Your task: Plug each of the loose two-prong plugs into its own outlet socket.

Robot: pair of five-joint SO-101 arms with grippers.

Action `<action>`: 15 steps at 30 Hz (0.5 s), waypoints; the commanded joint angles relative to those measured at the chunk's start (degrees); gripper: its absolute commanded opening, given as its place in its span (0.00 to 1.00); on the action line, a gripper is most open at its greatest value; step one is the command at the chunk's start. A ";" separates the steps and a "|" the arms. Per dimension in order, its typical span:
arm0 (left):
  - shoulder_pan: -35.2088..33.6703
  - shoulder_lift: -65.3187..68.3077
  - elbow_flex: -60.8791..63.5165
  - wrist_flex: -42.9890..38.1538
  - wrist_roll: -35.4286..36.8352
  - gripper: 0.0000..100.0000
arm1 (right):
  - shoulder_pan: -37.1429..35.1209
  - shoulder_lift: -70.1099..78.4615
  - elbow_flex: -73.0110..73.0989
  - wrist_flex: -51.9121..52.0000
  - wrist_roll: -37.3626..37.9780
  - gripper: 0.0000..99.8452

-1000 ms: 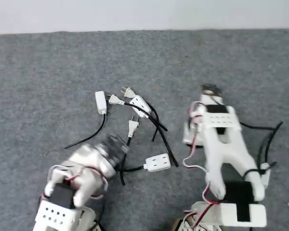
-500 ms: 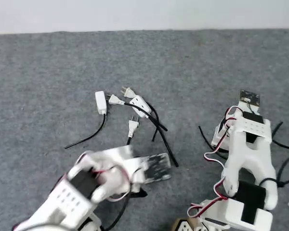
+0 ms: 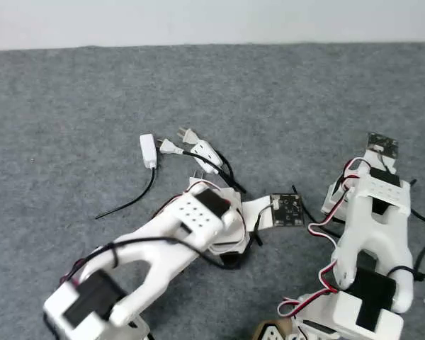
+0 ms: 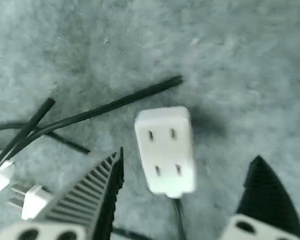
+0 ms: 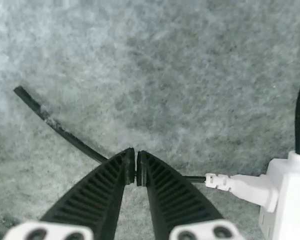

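Left gripper [image 4: 188, 155] — fingers spread wide, nothing held, hanging over the grey carpet [image 4: 240, 60]. In the gap below lies a white outlet block [image 4: 166, 149], flat and face up, with two pairs of slots showing. Its own black lead leaves the end nearest the wrist. The block sits closer to one finger [image 4: 102, 189] than to the other, and as far as we can tell it touches neither. On that finger's outer side a loose plug [image 4: 32, 199] lies with both prongs bare, in no socket. Just past the block a black cable [image 4: 115, 102] crosses the carpet, one end lying free.

Right gripper [image 5: 135, 160] — fingers pressed together, low over the carpet. A thin black cord [image 5: 50, 122] runs behind the tips; we cannot tell whether they touch it. The cord ends in a white plug [image 5: 242, 187] set against a socket block [image 5: 290, 205]; how far the prongs are in is hidden.

From above, the left arm [image 3: 191, 219] stretches across the middle. The right arm [image 3: 372, 234] stands at its own side, well apart.

Farthest out is a slim socket piece [image 3: 148, 150]. A second plug [image 3: 168, 146] lies just beside it, prongs toward it; we cannot tell if they enter. Near these a third plug [image 3: 189, 135] lies prongs bare, with a longer white piece [image 3: 205, 153] right behind it.
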 commanded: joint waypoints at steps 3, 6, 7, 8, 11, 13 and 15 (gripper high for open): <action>-4.22 2.81 -3.21 -4.75 1.32 0.29 | 0.40 -2.59 -0.35 -0.75 0.70 0.01; -4.92 4.57 -2.51 -6.86 1.41 0.28 | 0.40 -2.42 -0.26 -1.45 0.70 0.01; -4.92 5.54 -2.42 -7.12 1.41 0.28 | 0.40 -2.33 -0.26 -1.45 0.70 0.01; -4.84 6.59 -2.68 -6.86 1.41 0.28 | 0.40 -2.24 -0.26 -1.45 0.70 0.01; -4.66 7.47 -3.38 -6.51 1.58 0.28 | 0.40 -2.15 -0.26 -1.45 0.70 0.01; -4.84 7.91 -4.35 -4.31 1.58 0.28 | 0.22 -2.15 -0.26 -1.45 0.70 0.01; -4.92 8.09 -4.70 -2.81 1.58 0.28 | -0.57 -2.07 -0.18 -1.45 0.79 0.01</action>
